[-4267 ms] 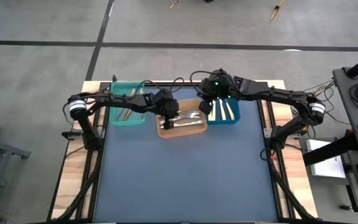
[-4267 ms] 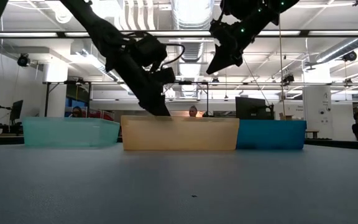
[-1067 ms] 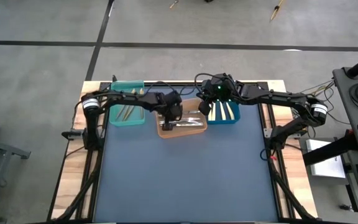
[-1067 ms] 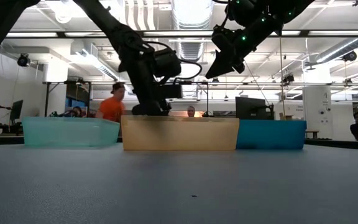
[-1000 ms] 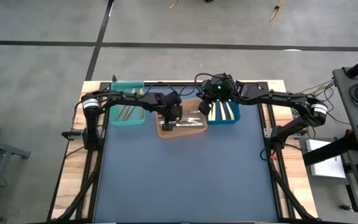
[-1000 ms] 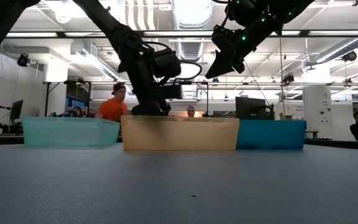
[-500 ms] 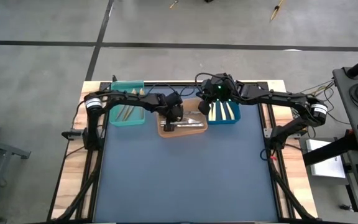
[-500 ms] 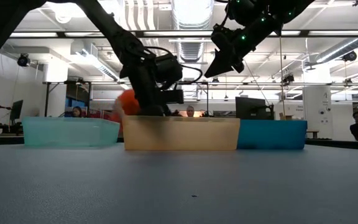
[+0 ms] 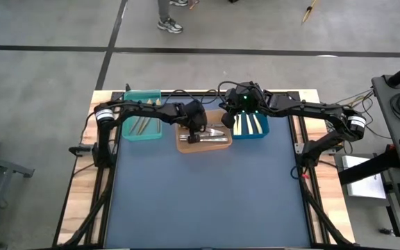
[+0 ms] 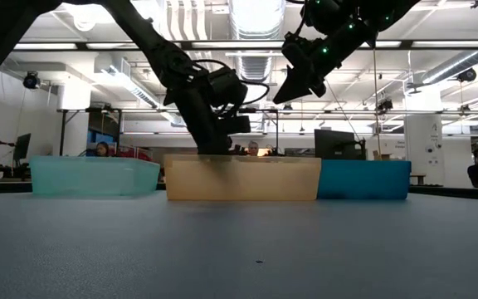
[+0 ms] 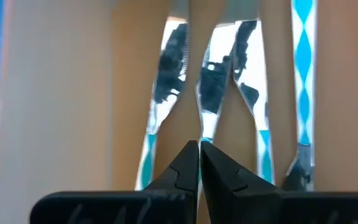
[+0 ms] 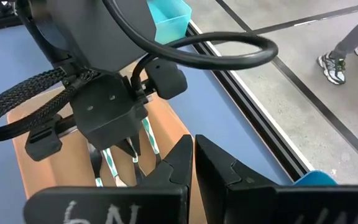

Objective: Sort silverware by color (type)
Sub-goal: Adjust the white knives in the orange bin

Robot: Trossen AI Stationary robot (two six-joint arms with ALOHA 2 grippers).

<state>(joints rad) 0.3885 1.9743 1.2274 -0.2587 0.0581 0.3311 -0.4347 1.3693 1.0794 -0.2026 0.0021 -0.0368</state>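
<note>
The silverware (image 11: 209, 93) lies in the orange bin (image 9: 183, 144) — the wrist views show the shiny blades and teal-patterned handles up close; from table height the bin wall hides them. Left gripper (image 11: 199, 163) is pinched shut, empty, right over them. Right gripper (image 12: 192, 163) hovers shut above.

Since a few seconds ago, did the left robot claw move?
Yes. The left gripper has dropped lower into the orange bin, down among the silverware.
</note>
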